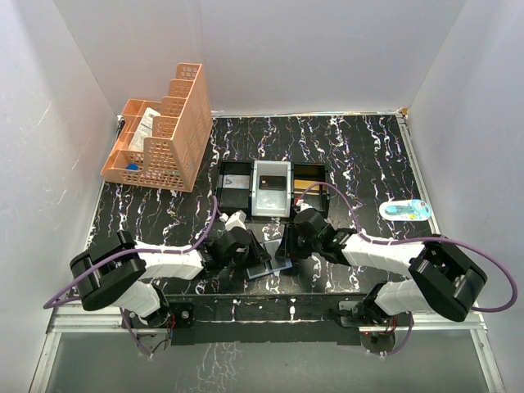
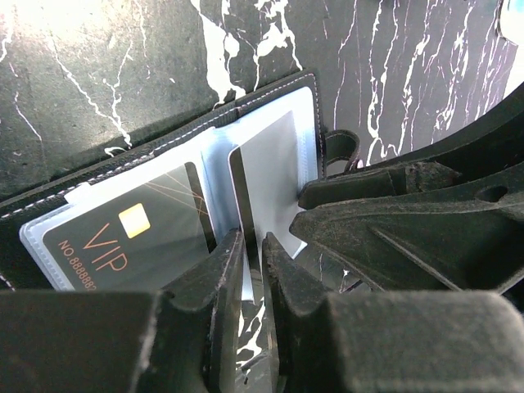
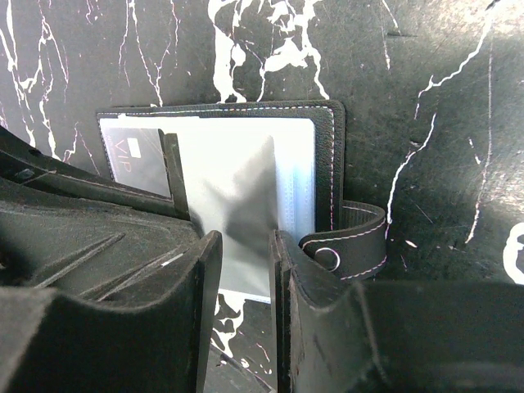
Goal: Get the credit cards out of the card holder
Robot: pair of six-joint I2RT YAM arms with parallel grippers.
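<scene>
My nearly clenched left end effector straddles the near edge of the pale plastic card lying lengthwise ahead in the grey-blue bifold card holder; grip unconfirmed.

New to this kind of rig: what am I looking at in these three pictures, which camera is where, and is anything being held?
Two robot arms, each ending in a two-finger gripper. The wide picture looks down from above; the other two come from cameras on the wrists. On the marbled table lie an open card holder, a black-and-white tray and an orange basket. The left gripper is at the edge of a pale grey card beside a VIP card; the right gripper straddles the holder's edge, grip unclear.
</scene>
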